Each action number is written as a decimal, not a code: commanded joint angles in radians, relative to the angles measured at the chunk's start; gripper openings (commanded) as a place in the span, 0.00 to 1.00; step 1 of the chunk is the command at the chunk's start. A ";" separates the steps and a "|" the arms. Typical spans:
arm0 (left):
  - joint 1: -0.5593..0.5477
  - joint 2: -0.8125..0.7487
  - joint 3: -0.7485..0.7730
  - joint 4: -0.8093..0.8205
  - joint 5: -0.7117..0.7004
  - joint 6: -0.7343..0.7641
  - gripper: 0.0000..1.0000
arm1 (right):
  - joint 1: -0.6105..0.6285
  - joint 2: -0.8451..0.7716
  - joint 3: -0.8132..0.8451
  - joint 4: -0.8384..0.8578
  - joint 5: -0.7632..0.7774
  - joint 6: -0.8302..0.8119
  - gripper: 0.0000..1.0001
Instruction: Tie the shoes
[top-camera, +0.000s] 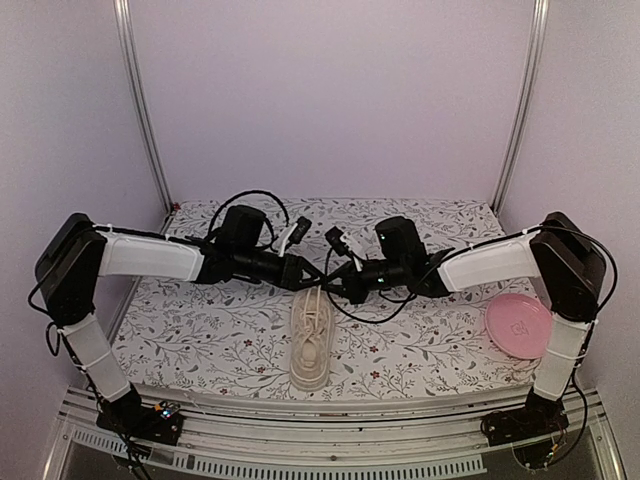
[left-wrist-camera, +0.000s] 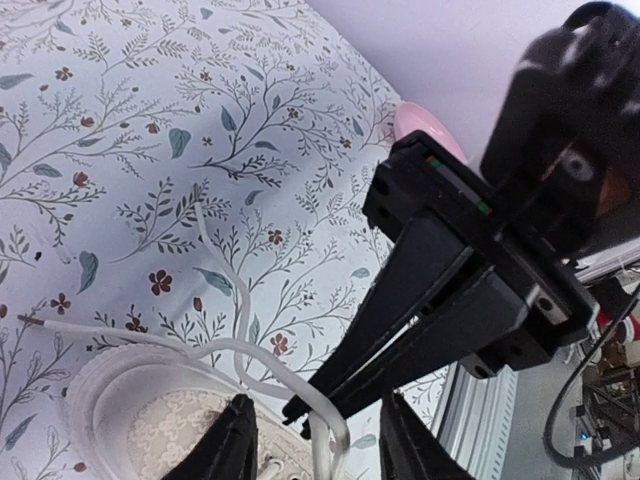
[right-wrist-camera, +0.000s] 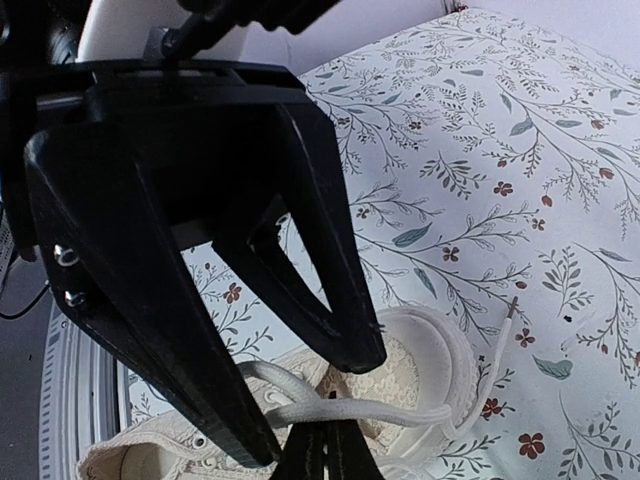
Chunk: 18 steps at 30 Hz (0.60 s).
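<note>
Nearest, at the bottom edge, the left arm (top-camera: 150, 258) rises from its base, folds at the elbow and reaches level toward the middle of the table (top-camera: 200, 330). The left gripper (left-wrist-camera: 315, 440) hangs over the far end of the shoe (top-camera: 310, 340) with its fingers (left-wrist-camera: 235, 445) partly apart and a loop of lace (left-wrist-camera: 240, 300) between them, gripping nothing that shows. The shoe lies lengthwise at the table's middle, toward the near edge. The right gripper (left-wrist-camera: 298, 408) meets the left one tip to tip, jaws pinched together on the lace. The right arm (top-camera: 490, 262) mirrors the left. A plate (top-camera: 518, 325) lies at the far right, its edge behind that arm. From above, the fingertips blur into cables; both wrist views cut the shoe off at the bottom.
</note>
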 joint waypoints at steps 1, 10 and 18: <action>0.002 0.037 0.041 -0.024 0.047 0.002 0.41 | 0.007 -0.046 0.001 -0.019 0.004 -0.019 0.02; -0.014 0.076 0.046 0.003 0.103 -0.021 0.20 | 0.007 -0.065 -0.016 -0.023 0.005 -0.026 0.02; -0.018 0.039 0.001 0.060 0.079 -0.043 0.00 | 0.007 -0.106 -0.055 -0.032 -0.005 -0.034 0.07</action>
